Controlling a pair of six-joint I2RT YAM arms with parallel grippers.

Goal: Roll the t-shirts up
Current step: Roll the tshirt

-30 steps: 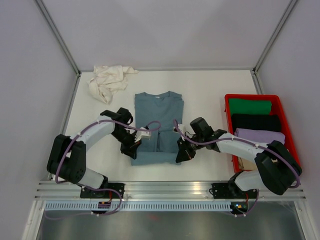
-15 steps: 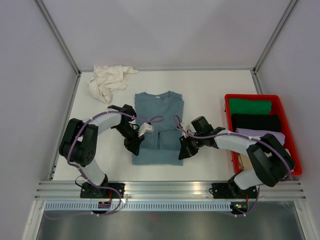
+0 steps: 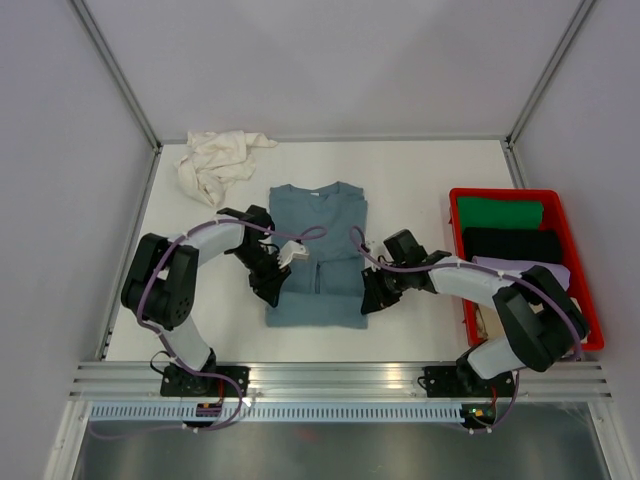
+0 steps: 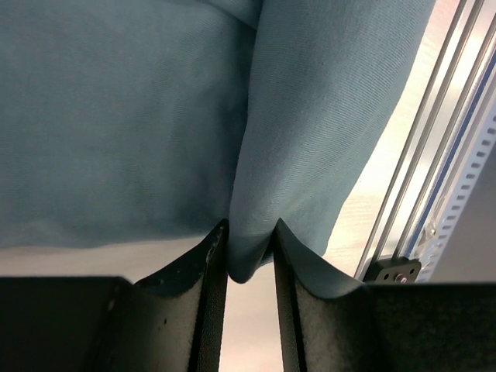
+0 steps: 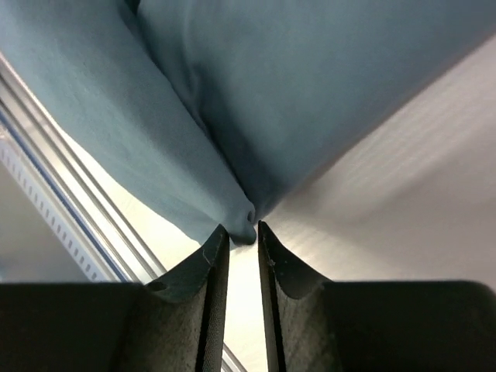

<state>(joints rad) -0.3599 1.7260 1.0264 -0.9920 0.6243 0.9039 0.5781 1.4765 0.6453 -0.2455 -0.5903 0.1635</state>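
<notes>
The blue shirt [image 3: 318,245] lies folded flat on the desk [image 3: 420,180], left of the crate [image 3: 505,193]. The left tool [image 4: 250,232] is parted loosely around a fold at the shirt's edge away from the crate. The right tool [image 5: 240,231] sits at the crate-side edge, barely parted; I cannot tell whether it grips.

The folded t-shirt [image 3: 318,240] lies in the middle of the table [image 3: 420,180], collar toward the far edge and hem toward my bases. My left gripper [image 3: 271,288] sits at its near left corner and my right gripper [image 3: 371,300] at its near right corner, each with a fold of hem between its fingers. The crumpled t-shirt [image 3: 215,160] lies behind it, in the far left corner. The crate [image 3: 505,193] stands at the table's right edge, with folded garments [image 3: 512,244] in a row inside.
</notes>
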